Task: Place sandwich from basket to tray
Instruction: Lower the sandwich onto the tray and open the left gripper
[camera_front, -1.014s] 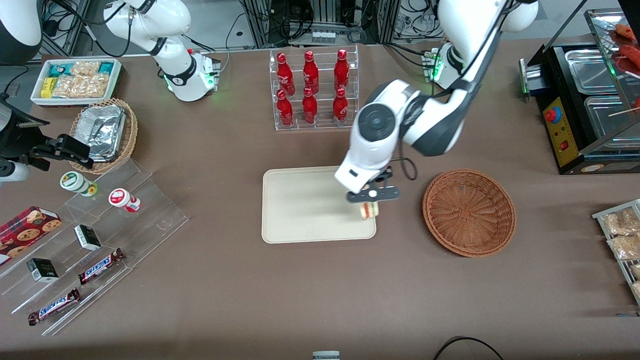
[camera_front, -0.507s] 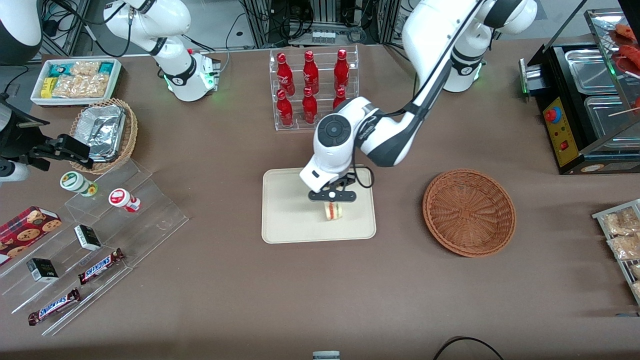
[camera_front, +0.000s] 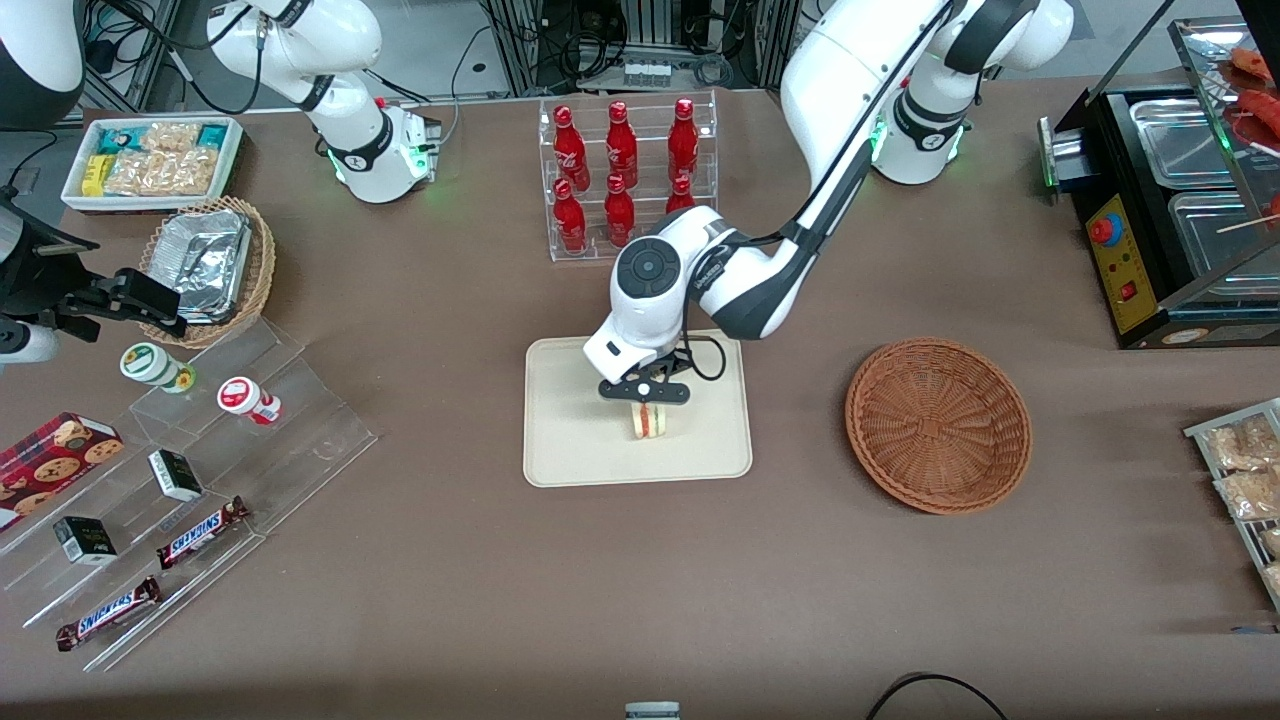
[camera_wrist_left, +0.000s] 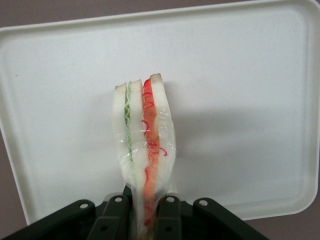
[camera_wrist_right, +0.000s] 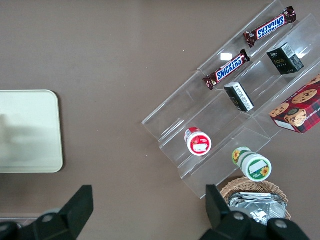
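My left gripper (camera_front: 646, 398) is shut on the sandwich (camera_front: 650, 421), a pale bread wedge with a red and green filling stripe, and holds it over the middle of the cream tray (camera_front: 570, 440). In the left wrist view the sandwich (camera_wrist_left: 144, 145) stands on edge between my fingers (camera_wrist_left: 169, 217), with the tray (camera_wrist_left: 240, 75) right below it. I cannot tell whether the sandwich touches the tray. The round reddish-brown wicker basket (camera_front: 938, 424) lies empty beside the tray, toward the working arm's end of the table.
A clear rack of red bottles (camera_front: 625, 175) stands farther from the front camera than the tray. Clear stepped shelves with snack bars and cups (camera_front: 190, 480), a tan basket of foil trays (camera_front: 208, 265) and a white snack box (camera_front: 152, 160) lie toward the parked arm's end. A black food warmer (camera_front: 1170, 200) stands at the working arm's end.
My left gripper has carried the sandwich from the tray's edge nearest the basket to over the tray's middle, and it has come lower.
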